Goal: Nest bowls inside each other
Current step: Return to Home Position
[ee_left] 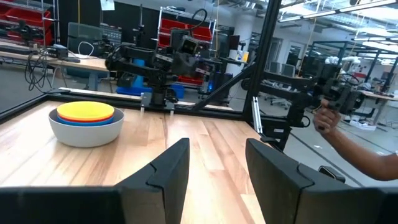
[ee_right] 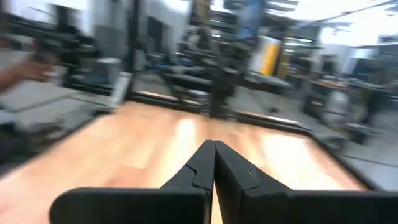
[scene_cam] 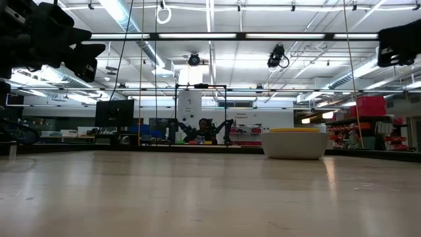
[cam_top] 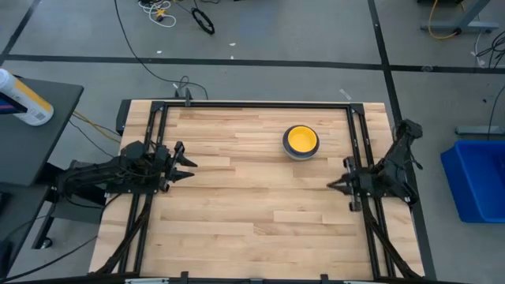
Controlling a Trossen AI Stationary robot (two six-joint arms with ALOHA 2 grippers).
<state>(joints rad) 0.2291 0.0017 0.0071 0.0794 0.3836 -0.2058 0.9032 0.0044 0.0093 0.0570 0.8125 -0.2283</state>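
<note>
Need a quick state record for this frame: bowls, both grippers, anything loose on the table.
bowl stack: one nest on the table, right of centre, nearer the right arm
top: yellow bowl
outermost: grey bowl
between: blue rim shows; other layers unclear
left gripper: open, empty, at the left side, apart from the stack
right gripper: shut, empty, at the right side, apart from the stack
loose bowls: none in view

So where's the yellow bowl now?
In the high view the yellow bowl sits on top of the nested stack inside the grey bowl, on the right half of the table, nearer the right gripper than the left gripper.
</note>
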